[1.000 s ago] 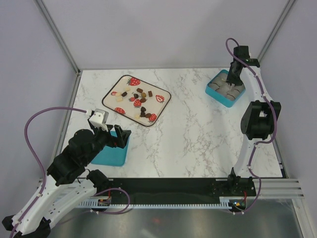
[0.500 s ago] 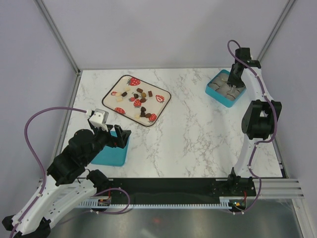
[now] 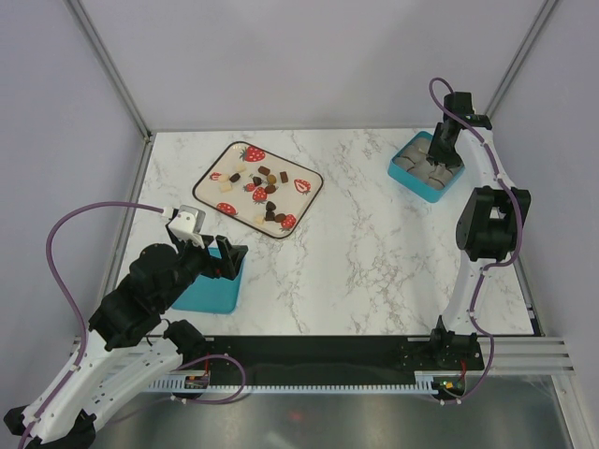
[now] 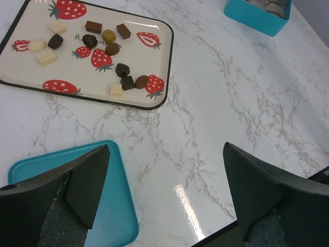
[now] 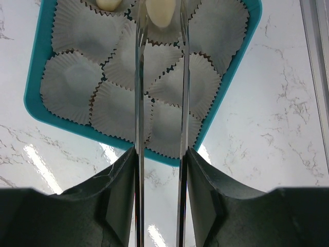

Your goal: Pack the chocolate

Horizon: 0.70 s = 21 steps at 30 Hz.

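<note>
Two cream-white chocolate pieces [image 5: 158, 14] lie in the teal tray's [image 3: 410, 184] white paper cups [image 5: 69, 85]. Your right gripper [image 5: 160, 24] straddles one, jaws parted; your left gripper [image 4: 165, 154] gapes.

Thirteen chocolates [image 4: 122, 69] on one tray [image 4: 154, 56], two teal containers [image 4: 121, 216]

**Three Items on the Marble Table**

The white marble-patterned tabletop [image 3: 374, 243] carried three things, well apart from each other. A rectangular cream tray with a dark rim and strawberry prints [image 4: 23, 69] lay at the far left. A deep teal plastic box [image 3: 410, 183] sat in the far right corner. A shallow teal plastic lid [image 4: 110, 216] rested at the near left edge.
</note>
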Tool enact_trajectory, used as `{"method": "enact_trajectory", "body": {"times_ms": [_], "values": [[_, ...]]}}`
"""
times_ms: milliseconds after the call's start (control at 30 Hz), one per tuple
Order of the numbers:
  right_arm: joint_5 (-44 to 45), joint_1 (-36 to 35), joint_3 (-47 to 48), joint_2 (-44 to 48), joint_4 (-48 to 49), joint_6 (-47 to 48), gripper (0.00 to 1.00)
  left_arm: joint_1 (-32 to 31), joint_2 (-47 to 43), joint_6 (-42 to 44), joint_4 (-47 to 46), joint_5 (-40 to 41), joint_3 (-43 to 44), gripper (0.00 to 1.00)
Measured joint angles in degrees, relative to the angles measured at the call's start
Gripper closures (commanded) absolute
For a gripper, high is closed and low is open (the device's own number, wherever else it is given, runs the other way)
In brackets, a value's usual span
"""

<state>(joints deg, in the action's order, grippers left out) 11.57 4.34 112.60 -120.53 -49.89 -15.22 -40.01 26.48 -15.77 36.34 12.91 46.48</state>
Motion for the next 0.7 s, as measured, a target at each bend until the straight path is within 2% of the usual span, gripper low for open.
{"method": "enact_trajectory", "body": {"times_ms": [233, 467, 600, 700], "values": [[-1.4, 0.0, -0.2, 0.5, 0.2, 0.0, 0.51, 0.0, 0.0, 0.0, 0.0, 0.0, 0.0, 0.0], [-2.0, -3.2, -4.1, 6.7, 0.2, 0.0, 0.52, 0.0, 0.0, 0.0, 0.0, 0.0, 0.0, 0.0], [-3.2, -11.0, -10.2, 13.1, 3.8, 0.3, 0.52, 0.0, 0.2, 0.0, 0.0, 0.0, 0.0, 0.0], [-5.2, -19.5, -16.7, 17.9, 6.9, 0.5, 0.51, 0.0, 0.1, 0.0, 0.0, 0.0, 0.0, 0.0]]}}
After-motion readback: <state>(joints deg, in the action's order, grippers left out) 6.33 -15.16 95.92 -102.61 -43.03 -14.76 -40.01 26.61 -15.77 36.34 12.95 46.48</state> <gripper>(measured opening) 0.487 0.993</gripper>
